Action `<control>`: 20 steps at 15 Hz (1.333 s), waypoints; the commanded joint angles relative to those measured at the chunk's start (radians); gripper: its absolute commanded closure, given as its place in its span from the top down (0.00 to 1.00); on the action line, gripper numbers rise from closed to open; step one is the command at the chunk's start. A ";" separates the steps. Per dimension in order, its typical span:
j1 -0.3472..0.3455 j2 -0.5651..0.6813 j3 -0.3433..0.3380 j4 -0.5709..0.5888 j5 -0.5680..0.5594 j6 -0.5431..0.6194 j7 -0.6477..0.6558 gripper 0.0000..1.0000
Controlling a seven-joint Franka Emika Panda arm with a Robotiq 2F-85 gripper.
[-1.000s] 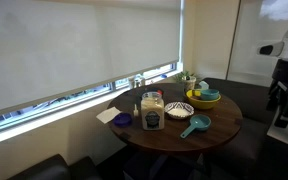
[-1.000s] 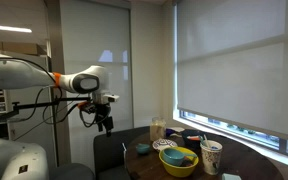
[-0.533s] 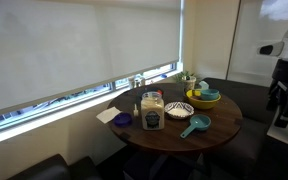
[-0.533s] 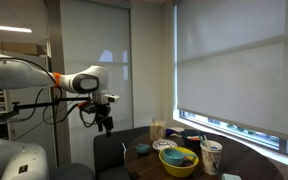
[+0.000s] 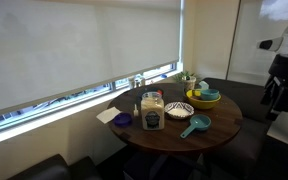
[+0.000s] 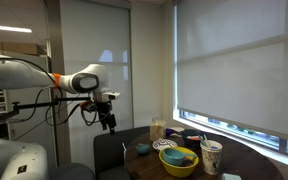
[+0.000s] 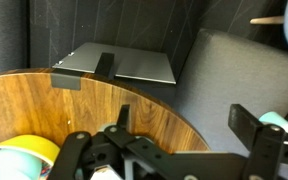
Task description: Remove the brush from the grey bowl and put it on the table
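The round dark brown table (image 5: 219,128) carries several dishes. A grey-teal bowl (image 5: 198,123) stands near its front edge, and a teal handle (image 5: 188,131), apparently the brush, sticks out of it; it is too small to tell more. The same bowl is a small dark shape in an exterior view (image 6: 142,150). My gripper (image 5: 278,97) hangs in the air beside the table, apart from everything, and also shows in an exterior view (image 6: 108,120). In the wrist view its fingers (image 7: 184,114) are spread and empty above the table's edge (image 7: 84,110).
On the table stand a yellow bowl (image 5: 204,96), a white patterned bowl (image 5: 179,109), a jar (image 5: 151,113) and a purple lid (image 5: 122,120). A paper cup (image 6: 211,156) stands near the yellow bowl (image 6: 179,160). Dark seats (image 7: 234,70) surround the table.
The gripper has shifted slightly toward the table. Nothing on the table has moved.
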 commanded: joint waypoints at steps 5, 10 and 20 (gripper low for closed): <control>-0.105 -0.042 -0.147 -0.008 -0.010 0.238 -0.030 1.00; -0.116 -0.040 -0.194 0.001 -0.015 0.295 -0.079 1.00; -0.130 0.023 -0.198 0.026 0.013 0.357 -0.034 1.00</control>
